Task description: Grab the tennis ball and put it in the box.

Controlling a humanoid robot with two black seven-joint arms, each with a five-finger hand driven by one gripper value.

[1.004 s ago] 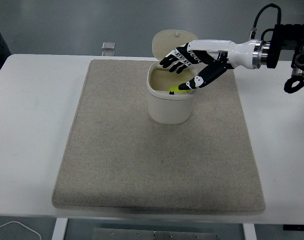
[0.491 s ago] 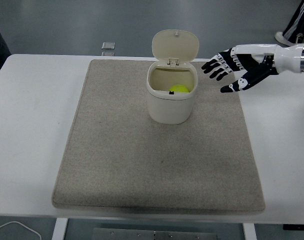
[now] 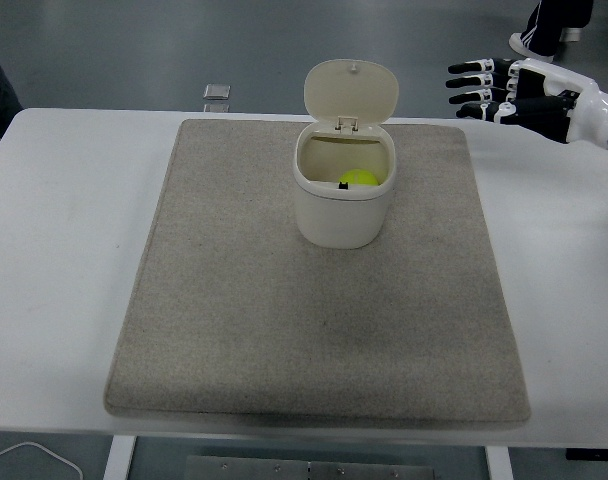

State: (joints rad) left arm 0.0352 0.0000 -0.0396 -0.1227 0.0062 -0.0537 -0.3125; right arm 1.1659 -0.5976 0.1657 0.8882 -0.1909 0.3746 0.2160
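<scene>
- The tennis ball (image 3: 360, 178) lies inside the box (image 3: 342, 210), low against its right inner wall, so the placing looks done; little is left to fail.
- One risk is the hinged lid (image 3: 351, 92): it stands upright at the back of the box and a knock from a passing arm could tip it shut or shift the box.
- The right hand (image 3: 514, 93) hangs up and to the right of the box, well apart from it, fingers spread and holding nothing; a careless sweep back over the table would be the likely cause of such a knock.
- The left hand does not show.
- The ball is bright yellow-green and fuzzy-looking; the box is cream, smooth, rounded plastic with a domed lid.
- The mat (image 3: 314, 340) under it is beige, coarse and felt-like, likely giving grip; the table (image 3: 54, 260) is smooth white.
- A small grey object (image 3: 216, 92) sits at the table's far edge.
</scene>
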